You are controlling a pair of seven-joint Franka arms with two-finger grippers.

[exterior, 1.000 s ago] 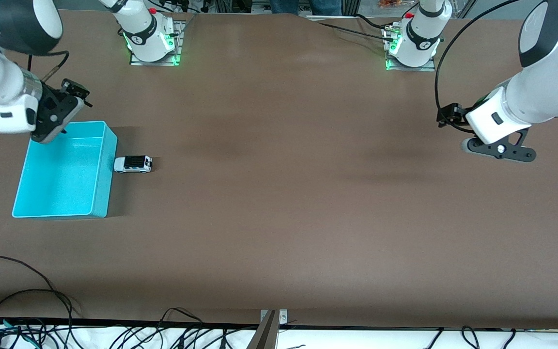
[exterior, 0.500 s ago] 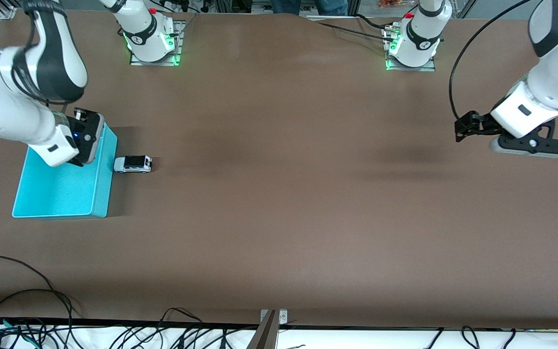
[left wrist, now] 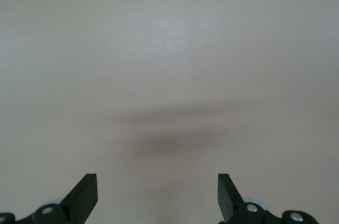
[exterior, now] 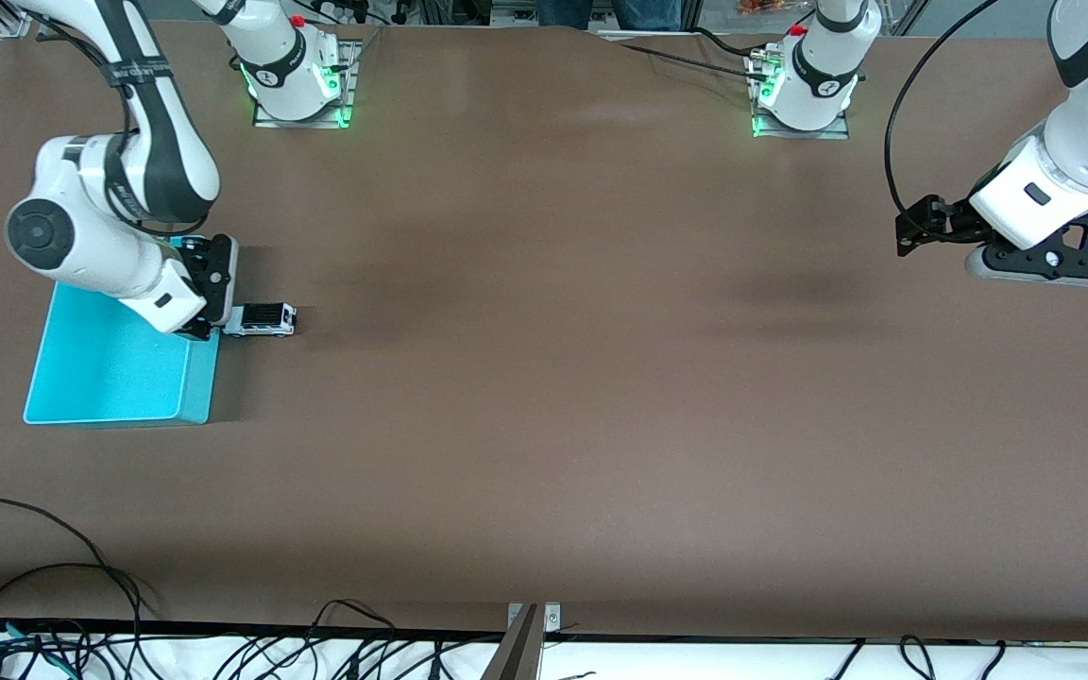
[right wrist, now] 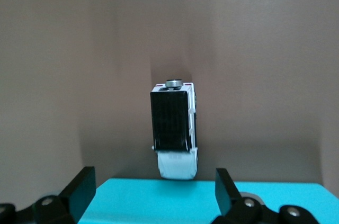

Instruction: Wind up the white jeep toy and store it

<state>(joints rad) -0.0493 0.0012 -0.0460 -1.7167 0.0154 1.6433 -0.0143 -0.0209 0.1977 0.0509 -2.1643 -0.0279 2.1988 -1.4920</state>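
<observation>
cyan bin (exterior: 110, 378) partly hidden by right arm

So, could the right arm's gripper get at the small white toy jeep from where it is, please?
Probably yes: the right gripper hangs open over the cyan plastic bin's edge, the white toy jeep just beside it on bare table.

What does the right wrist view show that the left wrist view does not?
Only the right wrist view shows the white jeep toy standing on the table beside the cyan bin, between the right gripper's open fingers. Only the left wrist view shows the left gripper, open over bare table. Both share the brown tabletop.
</observation>
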